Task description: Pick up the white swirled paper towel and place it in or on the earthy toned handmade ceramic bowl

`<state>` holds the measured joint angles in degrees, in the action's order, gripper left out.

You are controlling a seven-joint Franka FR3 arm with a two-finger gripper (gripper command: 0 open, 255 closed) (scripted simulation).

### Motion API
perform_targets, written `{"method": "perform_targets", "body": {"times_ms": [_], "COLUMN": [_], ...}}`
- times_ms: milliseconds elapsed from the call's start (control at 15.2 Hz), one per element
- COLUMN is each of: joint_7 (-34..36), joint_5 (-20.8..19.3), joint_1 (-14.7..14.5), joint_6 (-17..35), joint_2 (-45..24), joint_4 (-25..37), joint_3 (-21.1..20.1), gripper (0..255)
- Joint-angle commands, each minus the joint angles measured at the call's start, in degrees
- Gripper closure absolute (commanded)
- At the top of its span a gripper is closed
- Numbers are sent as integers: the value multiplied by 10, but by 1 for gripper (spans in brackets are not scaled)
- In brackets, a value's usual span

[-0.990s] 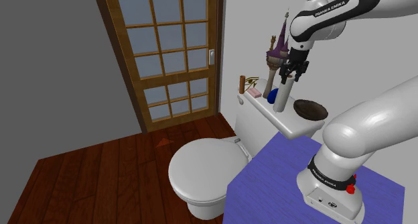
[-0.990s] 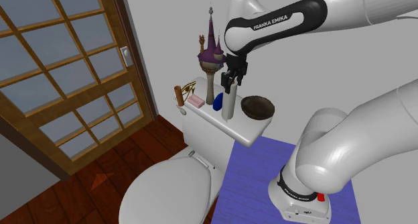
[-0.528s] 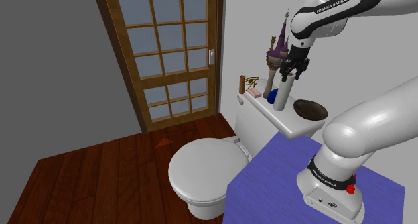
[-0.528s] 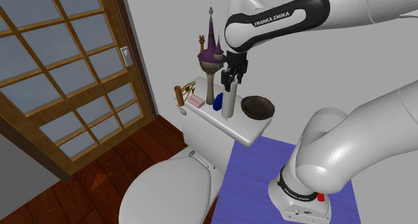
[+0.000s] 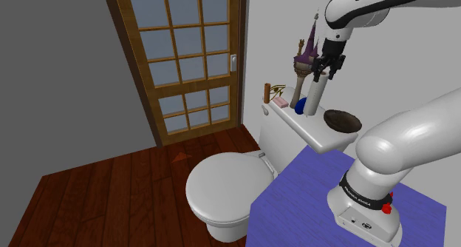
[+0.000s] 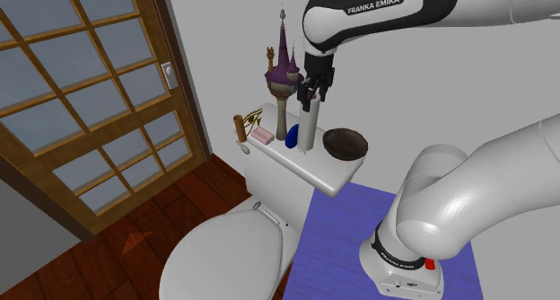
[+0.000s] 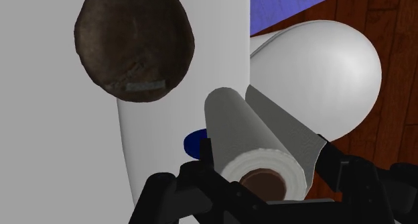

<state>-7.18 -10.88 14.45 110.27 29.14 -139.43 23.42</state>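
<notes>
One roll (image 5: 316, 97) hung upright, its top clamped in the hand (image 5: 323, 73), over the tank lid (image 5: 314, 136); the bowl (image 5: 341, 120) sat just beside, toward the shoulder view's right, lower.

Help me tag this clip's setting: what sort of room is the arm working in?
Most likely a household bathroom: a white toilet with its tank against the wall, beside a wooden door with glass panes and a dark wood floor.
</notes>
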Motion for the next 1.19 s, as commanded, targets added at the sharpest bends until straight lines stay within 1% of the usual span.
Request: {"method": "perform_targets", "body": {"times_ms": [0, 726, 1122], "joint_7": [1, 0, -55], "joint_5": [1, 9, -21], "joint_1": [-1, -4, 25], "joint_6": [-17, -103, -180], "joint_2": [4, 13, 60], "joint_4": [13, 90, 128], "joint_3": [-3, -17, 12], "gripper": [255, 255, 255]}}
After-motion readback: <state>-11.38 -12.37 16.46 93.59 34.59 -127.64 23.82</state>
